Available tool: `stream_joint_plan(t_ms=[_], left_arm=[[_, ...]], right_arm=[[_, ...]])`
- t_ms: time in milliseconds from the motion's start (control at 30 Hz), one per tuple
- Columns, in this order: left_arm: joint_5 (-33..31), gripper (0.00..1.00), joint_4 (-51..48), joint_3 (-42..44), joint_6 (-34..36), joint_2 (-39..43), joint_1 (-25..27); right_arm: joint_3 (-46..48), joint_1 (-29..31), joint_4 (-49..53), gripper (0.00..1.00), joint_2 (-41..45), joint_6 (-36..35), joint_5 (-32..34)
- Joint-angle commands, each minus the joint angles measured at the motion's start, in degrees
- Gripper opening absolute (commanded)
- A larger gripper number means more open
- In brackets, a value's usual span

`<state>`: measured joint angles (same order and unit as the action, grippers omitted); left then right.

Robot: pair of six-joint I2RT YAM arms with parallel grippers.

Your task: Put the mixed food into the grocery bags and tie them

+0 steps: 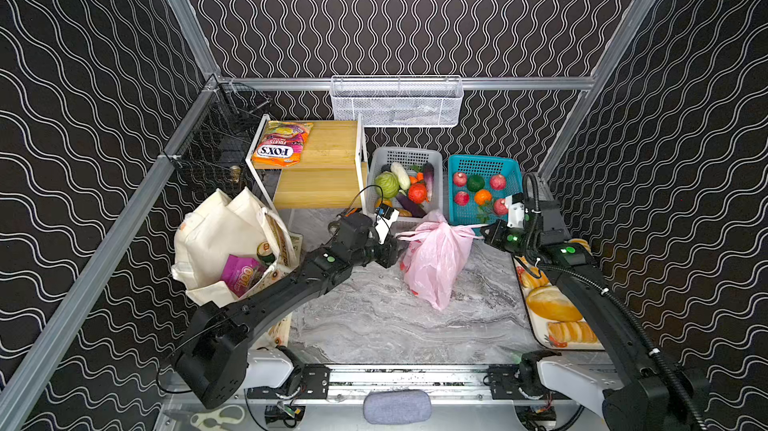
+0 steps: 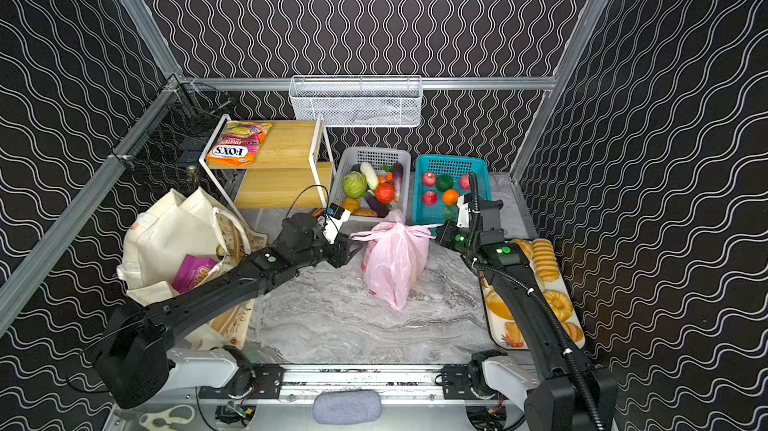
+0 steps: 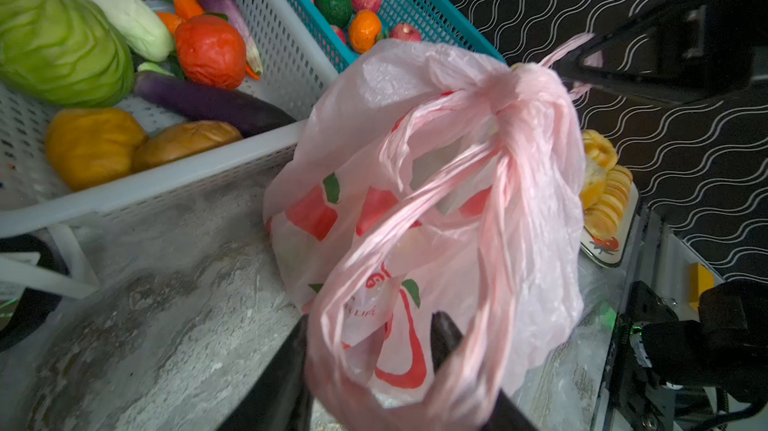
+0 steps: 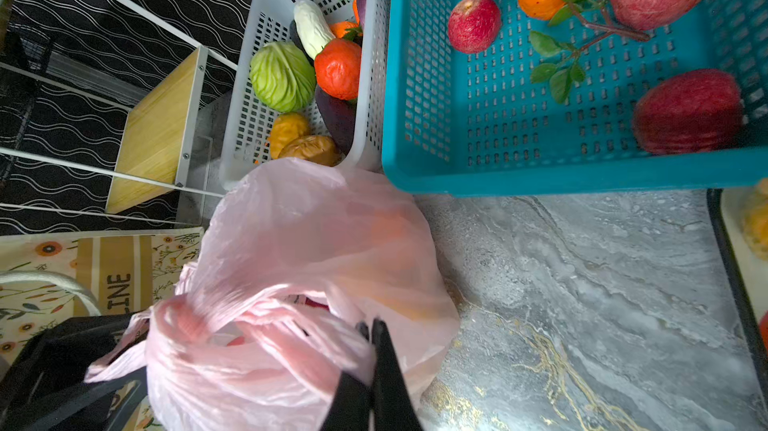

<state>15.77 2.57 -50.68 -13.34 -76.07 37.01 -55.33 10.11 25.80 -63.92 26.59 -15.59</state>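
Looking through the left wrist view, I see the left hand (image 3: 370,325) spread partway. Its two dark fingers stand apart, with a stringy loop of the pink plastic bag (image 3: 415,200) draped between them and over one tip. The film hangs slack there, not clamped. The right hand (image 4: 372,325) is pressed together, pinching a thin twisted tail of the same bag's handle; the right wrist view shows it squeezed flat between the black fingers. In both top views the left hand (image 1: 401,247) and right hand (image 1: 484,230) face each other across the bag's top, and the handles are gathered into a crinkled bunch between them. The bag is thin, translucent and wrinkled, printed with red fruit and green leaves. It slumps as a soft sack on the grey marbled table (image 1: 395,325), against the near corner of the white slotted basket (image 1: 405,155) and just beside the teal basket (image 1: 484,162). The cream canvas tote (image 1: 216,233) sags open at the left, creased cloth with a rope handle, and a glossy purple snack packet (image 1: 241,273) and a small green can (image 1: 266,252) sit in its mouth.
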Motion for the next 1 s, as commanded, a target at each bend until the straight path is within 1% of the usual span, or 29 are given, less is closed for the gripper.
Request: stream_joint_plan(t_ms=[0, 33, 67, 133, 233, 300, 367, 433, 467, 533, 567, 600, 667, 767, 833, 900, 967], left_arm=[[3.12, 0.5, 1.86, -1.68, 3.84, -0.58, -0.29], [2.8, 0.54, 0.66, -2.33, 2.88, -0.57, -0.56], [3.95, 0.57, 0.33, -2.62, 1.92, -0.44, -0.92], [6.41, 0.68, -0.05, -2.97, -1.67, -0.05, -1.65], [11.73, 0.75, -2.87, -4.32, -6.78, 0.34, -3.57], [13.42, 0.83, -5.58, -5.69, -11.05, 0.1, -5.13], [14.9, 0.83, -9.85, -8.16, -15.49, -1.25, -7.06], [19.27, 0.83, -8.24, -8.85, -20.86, -2.16, -9.05], [20.22, 0.83, -7.14, -8.61, -23.26, -2.47, -9.69], [22.42, 0.79, -5.03, -8.14, -28.24, -3.47, -10.86], [23.74, 0.76, -5.01, -8.4, -29.04, -4.16, -11.08], [24.58, 0.72, -5.87, -8.98, -28.93, -4.9, -11.24], [25.37, 0.69, -6.98, -9.56, -28.4, -5.86, -11.15], [27.66, 0.59, -3.05, -8.04, -30.24, -6.37, -11.13], [27.47, 0.55, -2.73, -7.51, -30.56, -6.72, -11.16], [27.33, 0.49, -3.64, -7.57, -29.77, -7.21, -11.14], [28.39, 0.46, -3.32, -7.57, -29.53, -8.13, -11.11]], right_arm=[[0.05, 0.04, -0.86, 0.0, -0.22, 0.65, -0.53], [0.05, 0.07, -0.75, 0.0, -0.11, 0.59, -0.49], [0.11, 0.09, -0.84, 0.0, -0.05, 0.66, -0.39], [0.22, 0.09, -1.18, 0.0, 0.09, 0.79, -0.27], [0.13, 0.06, -1.12, 0.0, 0.02, 0.85, -0.41], [0.21, 0.09, -1.01, 0.0, -0.04, 1.24, -0.64], [0.69, 0.06, -1.64, 0.0, 0.13, 1.77, -1.0], [1.25, 0.08, -2.29, 0.0, 0.26, 2.16, -1.45], [1.32, 0.03, -2.42, 0.0, 0.19, 2.3, -1.6], [1.45, 0.07, -2.47, 0.0, 0.17, 2.43, -1.72], [1.32, 0.01, -2.43, 0.0, 0.07, 2.36, -1.8], [1.19, 0.01, -2.3, 0.0, 0.13, 2.35, -1.81], [1.1, 0.05, -2.24, 0.0, 0.29, 2.2, -1.68], [1.37, 0.05, -2.85, 0.0, 0.38, 2.47, -1.71], [1.3, 0.05, -2.95, 0.0, 0.1, 2.43, -2.13], [1.28, 0.0, -3.04, 0.0, -0.02, 2.58, -2.25], [1.28, 0.04, -3.12, 0.0, -0.02, 2.75, -2.42]])
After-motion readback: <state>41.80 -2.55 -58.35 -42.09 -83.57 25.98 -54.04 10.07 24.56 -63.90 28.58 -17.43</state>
